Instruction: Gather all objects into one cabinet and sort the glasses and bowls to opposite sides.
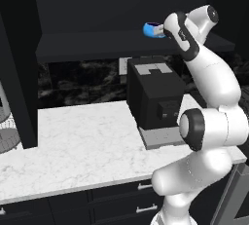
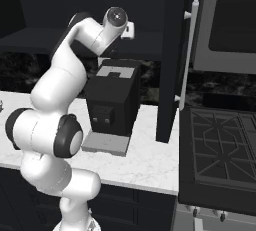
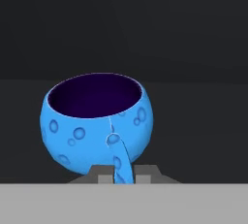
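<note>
End effector (image 3: 117, 175) on dimpled bright-blue cup (image 3: 97, 121)

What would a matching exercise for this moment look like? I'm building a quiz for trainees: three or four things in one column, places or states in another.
Things:
1. blue cup
2. coffee machine
3. tool
4. stove

Places or states:
A. on the marble counter, under the shelf
B. shut on the cup's handle
C. up at the dark cabinet shelf
D. right of the counter

Pairs: 1-C, 2-A, 3-B, 4-D
</note>
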{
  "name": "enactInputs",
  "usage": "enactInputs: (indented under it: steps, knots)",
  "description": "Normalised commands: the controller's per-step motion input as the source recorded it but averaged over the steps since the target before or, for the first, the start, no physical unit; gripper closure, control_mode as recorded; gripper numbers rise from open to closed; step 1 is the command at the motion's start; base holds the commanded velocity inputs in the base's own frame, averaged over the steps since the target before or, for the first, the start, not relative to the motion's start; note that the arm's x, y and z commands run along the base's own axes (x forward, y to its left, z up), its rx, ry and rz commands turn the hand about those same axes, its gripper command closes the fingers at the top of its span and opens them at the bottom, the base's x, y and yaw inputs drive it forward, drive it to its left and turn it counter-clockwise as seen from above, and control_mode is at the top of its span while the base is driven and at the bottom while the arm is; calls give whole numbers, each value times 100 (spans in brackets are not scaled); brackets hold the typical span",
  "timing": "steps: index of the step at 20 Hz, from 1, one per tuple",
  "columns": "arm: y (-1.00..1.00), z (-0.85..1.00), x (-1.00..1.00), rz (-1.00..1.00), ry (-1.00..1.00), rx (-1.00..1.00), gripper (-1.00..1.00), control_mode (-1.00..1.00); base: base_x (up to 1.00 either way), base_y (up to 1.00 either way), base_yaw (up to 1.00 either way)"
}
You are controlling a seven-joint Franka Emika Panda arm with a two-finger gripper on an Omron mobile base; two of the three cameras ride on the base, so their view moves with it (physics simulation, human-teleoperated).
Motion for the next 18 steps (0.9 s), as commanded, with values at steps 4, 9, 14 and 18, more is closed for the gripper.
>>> enactInputs:
  steps: [4, 9, 14, 18]
  knots:
    - [0, 3, -69, 0, -14, 0, 100, -100, 0, 0, 0]
    - [0, 7, -50, 0, -4, 0, 100, -100, 0, 0, 0]
    - [0, 5, -44, 0, 0, 0, 100, -100, 0, 0, 0]
    - [0, 8, -34, 0, 0, 0, 100, -100, 0, 0, 0]
